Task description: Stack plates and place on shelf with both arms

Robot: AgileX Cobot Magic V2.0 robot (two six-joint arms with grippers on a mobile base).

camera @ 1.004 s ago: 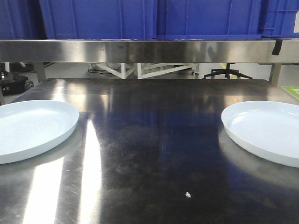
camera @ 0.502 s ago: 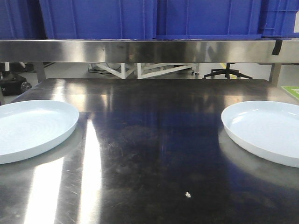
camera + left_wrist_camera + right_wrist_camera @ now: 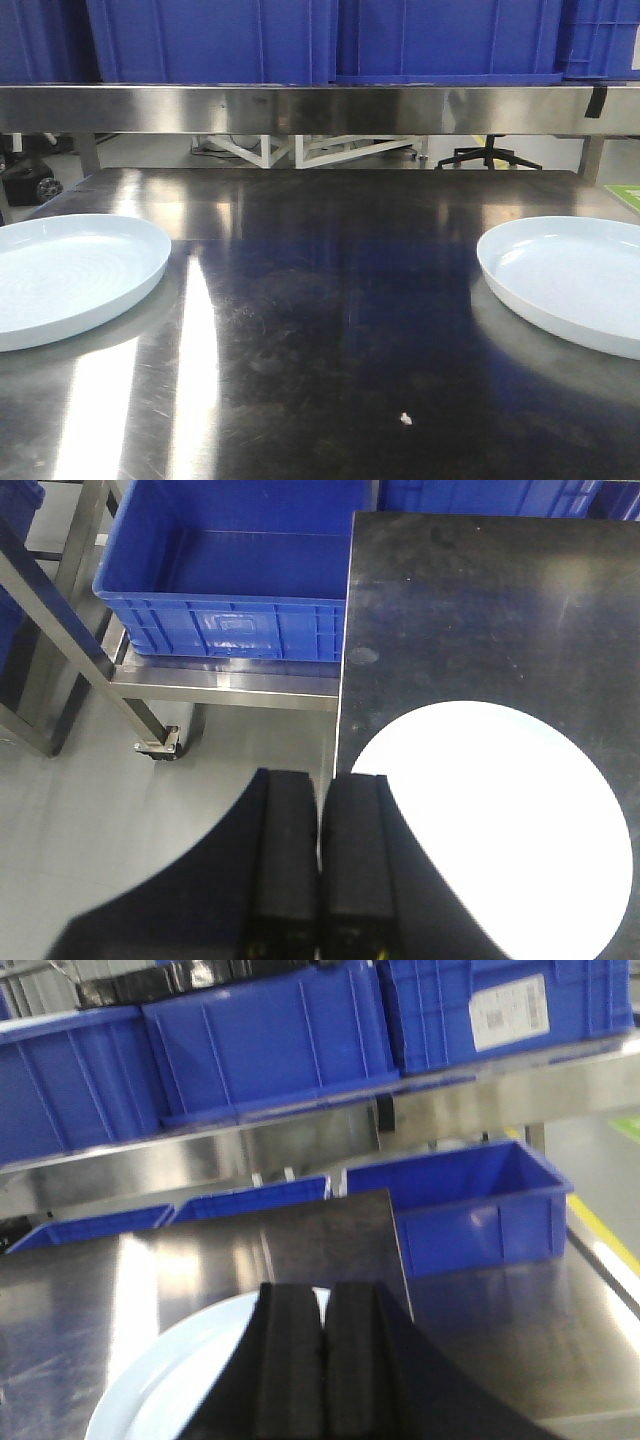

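STEEL WORKTOP, TWO PLATES APART: At far left, the left plate (image 3: 70,275) lies flat on the worktop (image 3: 320,340), close to its left edge. The left gripper (image 3: 320,780) is clenched on nothing, fingers pressed together, and hangs over that edge just beside the plate's rim. The risk on this side is plain. The rim is low and glossy, so a pinch taken too shallow may slip. A nudge from a gripper that has not opened could slide the plate on the slick steel, and there is bare floor past the edge.

Across the middle, at the back, runs the front rail of the shelf (image 3: 320,108), with blue crates (image 3: 300,40) standing on the tier above it. A stack carried by two arms that do not rise evenly could tilt, or knock against that rail.

At right, the right plate (image 3: 570,290) also rests flat, well apart from its twin, so stacking is not yet begun. The right gripper (image 3: 320,1295) is held level short of it, pointing toward the shelf, likewise shut tight and empty. If one plate is set on the other off-centre or from too high, the glaze could chip or the top plate could skate off.
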